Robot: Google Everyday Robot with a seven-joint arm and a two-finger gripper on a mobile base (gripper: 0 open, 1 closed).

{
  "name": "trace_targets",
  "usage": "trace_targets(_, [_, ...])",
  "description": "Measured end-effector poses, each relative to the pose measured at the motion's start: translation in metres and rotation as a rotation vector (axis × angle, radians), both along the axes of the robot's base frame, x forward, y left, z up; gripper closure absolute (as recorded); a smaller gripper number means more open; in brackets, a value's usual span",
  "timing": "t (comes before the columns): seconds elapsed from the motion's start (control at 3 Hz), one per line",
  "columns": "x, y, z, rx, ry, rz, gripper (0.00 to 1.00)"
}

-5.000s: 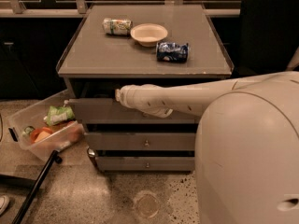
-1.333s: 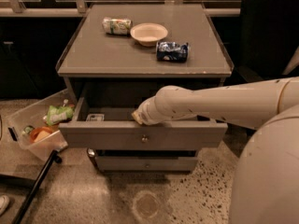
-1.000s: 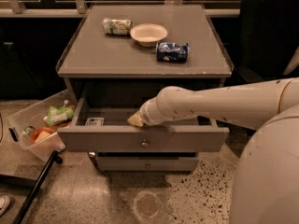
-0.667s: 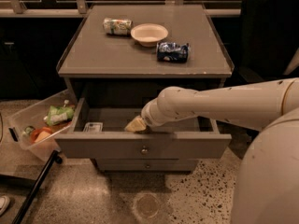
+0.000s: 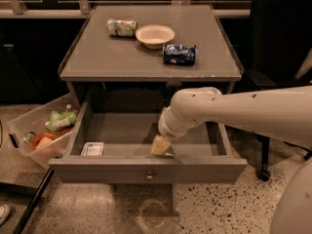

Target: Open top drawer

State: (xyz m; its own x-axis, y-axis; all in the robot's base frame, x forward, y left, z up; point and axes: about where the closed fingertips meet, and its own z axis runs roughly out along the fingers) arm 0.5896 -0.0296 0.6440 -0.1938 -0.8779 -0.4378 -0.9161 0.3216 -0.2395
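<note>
just behind the front panel of the top drawer, inside its shallow grey tray, the tool is seen as a pale yellowish wedge pointed down and to the left. its tip is set close against the inner face of the panel, a little right of the knob, though contact cannot be confirmed. whether the tool is spread or closed cannot be told. the white arm is extended from the right across the drawer's right side wall, with its rounded wrist held above the middle of the tray.

the drawer is found well out from under the table, its front panel standing clear of the table's front edge and its floor exposed. a small white box is laid in the front left corner, well apart from the tool. open grey floor is shown between the two and behind the tool.

on the table a pale bowl is placed near the back, with a green and white can just beside it on the left and a blue can near it toward the front right.

left of the drawer, a clear plastic bin is rested on the speckled floor, close to the drawer's left wall, with a green bag inside. a dark chair is stood right of the table, behind the arm.
</note>
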Motion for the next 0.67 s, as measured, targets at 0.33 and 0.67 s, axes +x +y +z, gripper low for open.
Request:
trace_targets(0.33, [-0.0049,-0.0105,0.0017,-0.043,0.023,0.072,0.0])
trace_targets(0.67, [-0.0049,-0.0105,0.0017,-0.043,0.023,0.072,0.0])
